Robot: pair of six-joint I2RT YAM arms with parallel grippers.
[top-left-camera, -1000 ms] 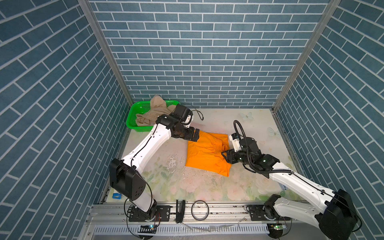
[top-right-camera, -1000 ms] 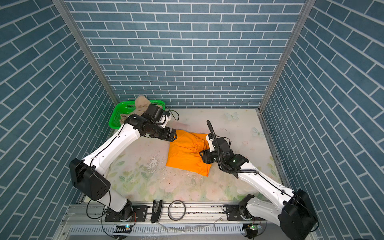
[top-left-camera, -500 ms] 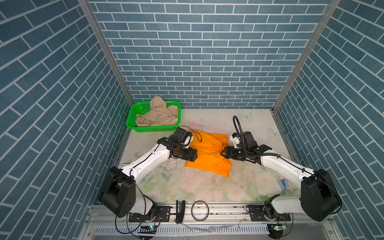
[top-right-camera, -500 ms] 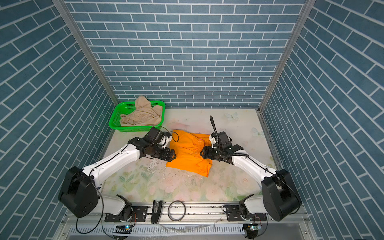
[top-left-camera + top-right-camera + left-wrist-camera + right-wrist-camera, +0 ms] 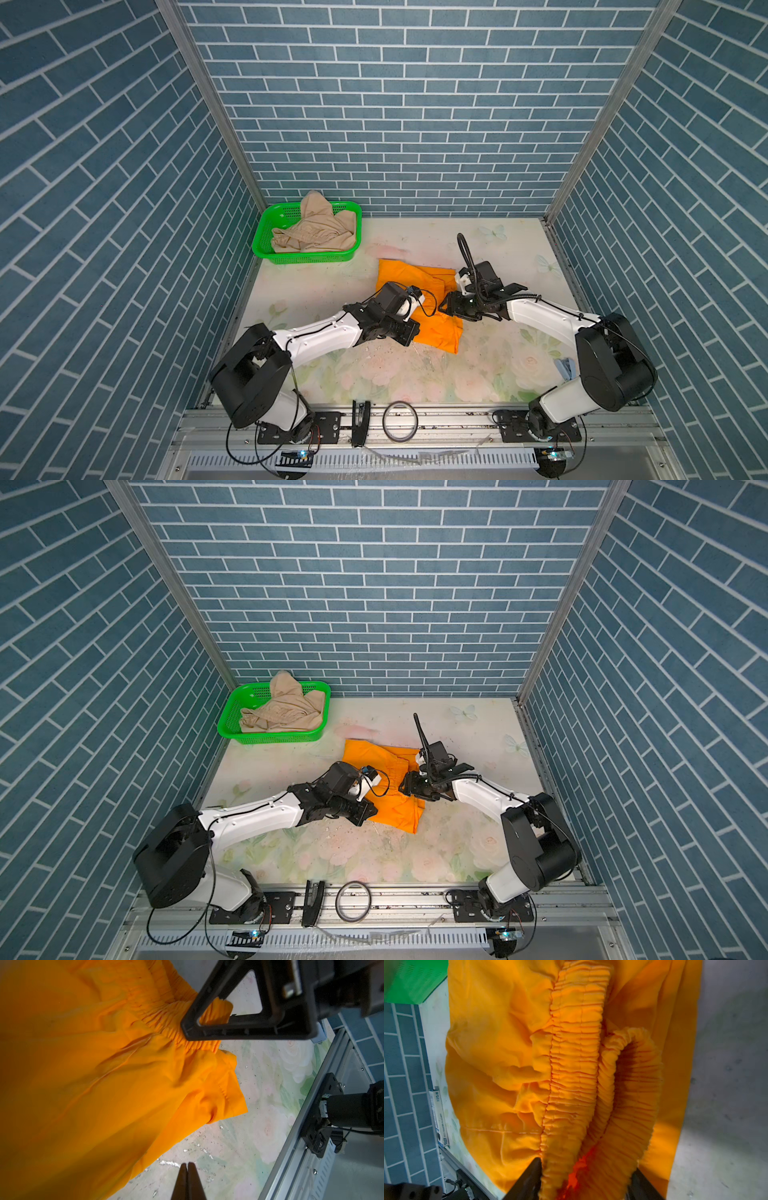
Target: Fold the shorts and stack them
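Top views, surroundings: in both top views we see blue brick-patterned walls (image 5: pixel 415 124) closing three sides of a floral table (image 5: pixel 316 291). A tape ring (image 5: pixel 400 426) and a black clip-like tool (image 5: pixel 361 422) lie on the front rail (image 5: pixel 457 417), well apart from the cloth.
Top views, in the way: the left arm's wrist lies over the near left part of the orange shorts (image 5: pixel 401 276). The right gripper (image 5: pixel 448 306) covers part of their right side.
Top views, container: the green basket (image 5: pixel 307 258) stands in the far left corner. We see the beige shorts (image 5: pixel 316 232) heaped inside it, one end rising above the back rim.
Top views, orange shorts: they lie on the middle of the table, near the basket but apart from it.
Top views, left gripper (image 5: pixel 409 334): it is at the near left edge of the orange shorts; from here we cannot read its claw.
Left wrist, left gripper (image 5: pixel 188 1180): the fingers are pressed together with nothing between them, over bare table just beside the orange hem.
Left wrist, in the way: one black finger (image 5: pixel 228 1031) of the right gripper lies across the gathered waistband. The front rail and an arm mount show beyond.
Right wrist, right gripper (image 5: pixel 585 1182): the fingers stand apart on either side of the doubled-over waistband, and cloth fills the gap. We cannot tell whether they pinch it.
Right wrist, surroundings: a corner of the green basket (image 5: pixel 415 980) shows past the shorts. A small printed box (image 5: pixel 439 1118) sits at the table's edge by the wall.
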